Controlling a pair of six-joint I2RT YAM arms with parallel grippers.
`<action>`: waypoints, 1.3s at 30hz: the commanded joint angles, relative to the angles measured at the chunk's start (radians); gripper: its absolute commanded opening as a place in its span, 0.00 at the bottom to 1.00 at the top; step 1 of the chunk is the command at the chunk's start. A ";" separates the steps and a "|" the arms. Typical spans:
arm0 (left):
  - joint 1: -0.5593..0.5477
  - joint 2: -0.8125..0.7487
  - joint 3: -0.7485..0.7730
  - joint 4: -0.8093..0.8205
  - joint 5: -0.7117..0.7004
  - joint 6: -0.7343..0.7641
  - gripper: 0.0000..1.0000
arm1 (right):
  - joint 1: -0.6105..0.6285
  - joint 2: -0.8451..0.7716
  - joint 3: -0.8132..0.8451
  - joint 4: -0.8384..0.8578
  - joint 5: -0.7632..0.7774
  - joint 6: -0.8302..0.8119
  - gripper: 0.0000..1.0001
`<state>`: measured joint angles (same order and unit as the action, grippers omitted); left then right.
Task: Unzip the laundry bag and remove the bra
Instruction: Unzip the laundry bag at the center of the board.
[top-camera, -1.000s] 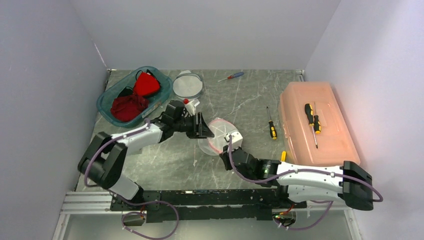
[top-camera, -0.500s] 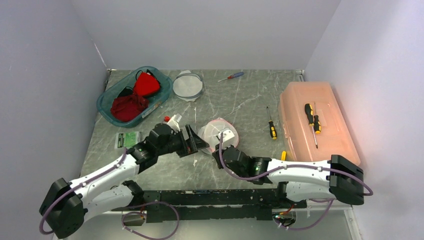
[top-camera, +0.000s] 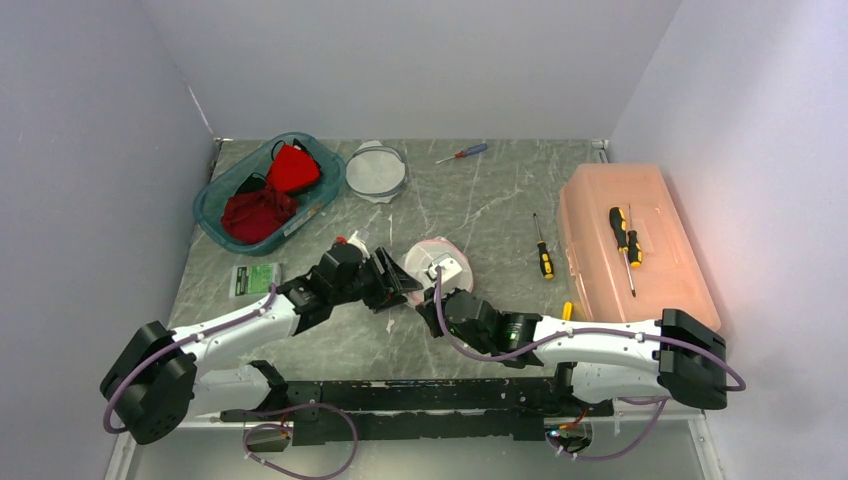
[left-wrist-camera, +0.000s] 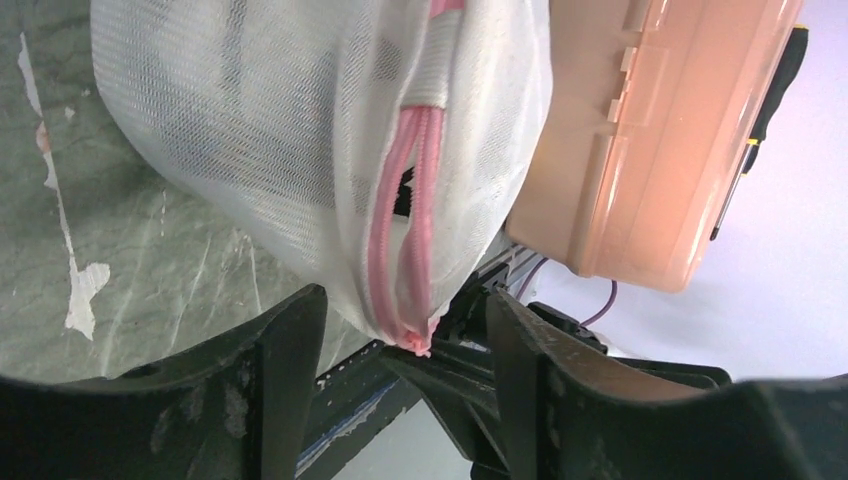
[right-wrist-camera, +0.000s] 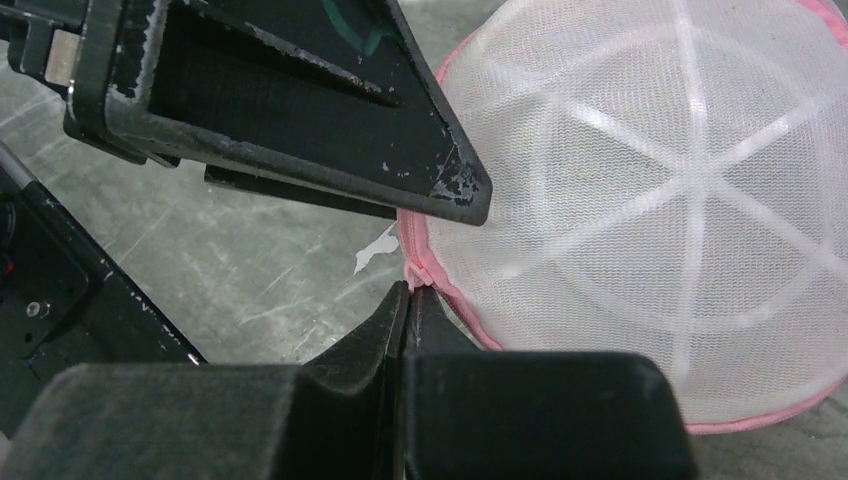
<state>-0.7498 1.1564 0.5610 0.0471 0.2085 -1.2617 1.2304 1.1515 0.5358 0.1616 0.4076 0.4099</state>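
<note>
Since half a second ago the left arm has swung its elbow inward and pushed its left fingers (top-camera: 397, 279) closer to the laundry bag (top-camera: 441, 258); the bag itself lies where it was, near the middle of the desk (top-camera: 480, 205). Those left fingers are spread apart, one tip reaching the bag's near-left edge, with the pink zipper (left-wrist-camera: 402, 250) running between them in the left wrist view. The zipper shows a narrow gap with something dark inside; what it is cannot be told. The right fingers (right-wrist-camera: 372, 348) are pressed together, pinching the zipper's end at the bag's rim. The bag is a white mesh dome with pink trim. To its right lie a screwdriver (top-camera: 542, 252) and an orange box (top-camera: 660, 290). A tub (top-camera: 300, 215) of red cloth (top-camera: 262, 210) sits at the far left, and a green packet (top-camera: 255, 278) near the left arm.
</note>
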 joint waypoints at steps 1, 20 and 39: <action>-0.003 0.002 0.043 0.053 -0.028 -0.011 0.59 | 0.005 -0.028 0.016 0.040 -0.010 -0.017 0.00; -0.003 0.005 0.098 -0.046 -0.121 0.074 0.03 | 0.004 -0.103 -0.035 -0.117 0.093 0.059 0.00; 0.098 0.188 0.450 -0.194 0.317 0.612 0.03 | -0.026 -0.425 -0.093 -0.211 0.058 -0.083 0.00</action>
<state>-0.6941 1.3109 0.8822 -0.1135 0.3412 -0.8528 1.2041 0.7559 0.3973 -0.0082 0.4881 0.3992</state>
